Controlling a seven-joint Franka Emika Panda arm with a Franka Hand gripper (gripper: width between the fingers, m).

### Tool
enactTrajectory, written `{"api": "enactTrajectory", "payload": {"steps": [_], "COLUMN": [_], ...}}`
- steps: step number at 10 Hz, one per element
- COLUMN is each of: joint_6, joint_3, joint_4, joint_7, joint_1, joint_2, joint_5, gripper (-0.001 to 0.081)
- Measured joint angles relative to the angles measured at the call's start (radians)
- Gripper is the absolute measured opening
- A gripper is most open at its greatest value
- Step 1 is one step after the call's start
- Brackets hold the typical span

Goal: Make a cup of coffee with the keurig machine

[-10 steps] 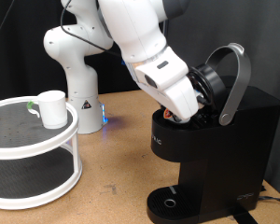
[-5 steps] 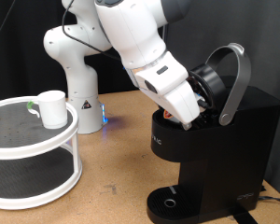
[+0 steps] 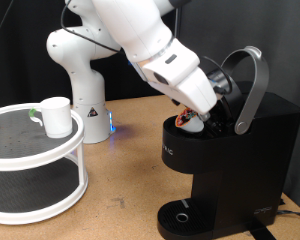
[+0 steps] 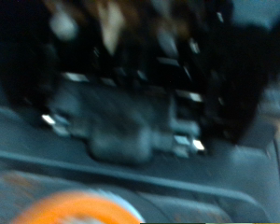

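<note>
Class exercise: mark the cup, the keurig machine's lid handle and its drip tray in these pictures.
cup point(image 3: 55, 115): exterior view, middle of its white side wall.
keurig machine's lid handle point(image 3: 254, 86): exterior view, the raised silver-grey curved bar.
drip tray point(image 3: 182, 215): exterior view, the round black dish at the machine's base.

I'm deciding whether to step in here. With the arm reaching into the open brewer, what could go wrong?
1. The gripper sits at the pod chamber of the keurig machine, under the raised lid handle; a careless move could knock the handle.
2. The cup is on the white two-tier stand, not on the drip tray; brewing now would likely spill.
3. The wrist view is blurred, so it offers little guidance.
</note>
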Motion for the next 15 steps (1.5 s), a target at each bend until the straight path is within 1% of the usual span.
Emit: {"api": "enactTrajectory", "payload": {"steps": [2, 4, 6, 8, 9, 11, 15], "joint_6": [-0.067, -0.094, -0.118, -0.112, -0.100, -0.081, -0.062], "joint_3": [-0.008, -0.012, -0.011, 0.002, 0.010, 0.019, 0.025], "joint_4": [0.007, 0.007, 0.006, 0.000, -0.009, -0.023, -0.035], "joint_7": [0.000, 0.000, 0.025, 0.084, 0.101, 0.116, 0.120], "joint_1": [-0.005, -0.009, -0.009, -0.008, -0.008, -0.007, -0.003], "joint_2": [-0.034, -0.061, -0.076, -0.077, -0.076, -0.068, -0.042], "joint_5": [-0.008, -0.022, -0.062, -0.117, -0.124, -0.123, -0.100], "gripper": [0.0802, 0.0802, 0.0802, 0.0802, 0.0802, 0.0802, 0.0802]}}
